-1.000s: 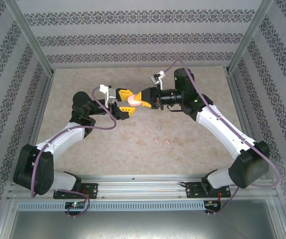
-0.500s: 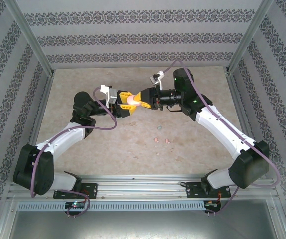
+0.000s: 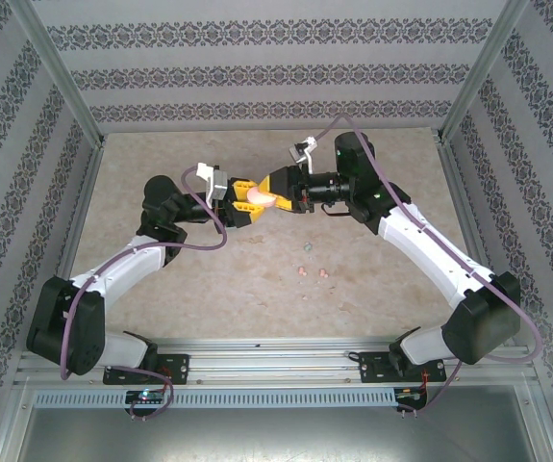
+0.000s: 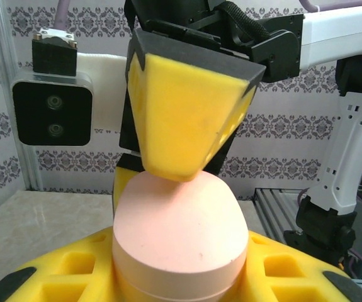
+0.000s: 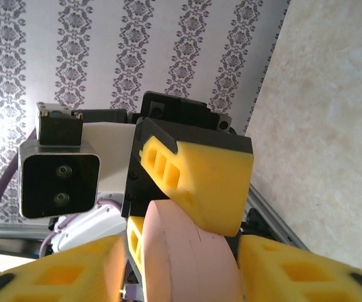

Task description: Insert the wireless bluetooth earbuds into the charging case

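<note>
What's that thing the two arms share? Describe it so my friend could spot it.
Over the middle of the beige table, the left tool and right tool meet. Between them is a smooth pink oval case, raised off the tabletop. It is far bigger than the tiny buds lying on the table nearer the arms' bases.

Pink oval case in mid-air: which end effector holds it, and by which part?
The left end effector clamps the pink oval plastic case at one end; the right end effector flanks the other, grip unclear.

Earbuds (image 3: 302,270) mere specks, colours unclear; pink case (image 4: 177,239) underside beyond the bottom edge.
</note>
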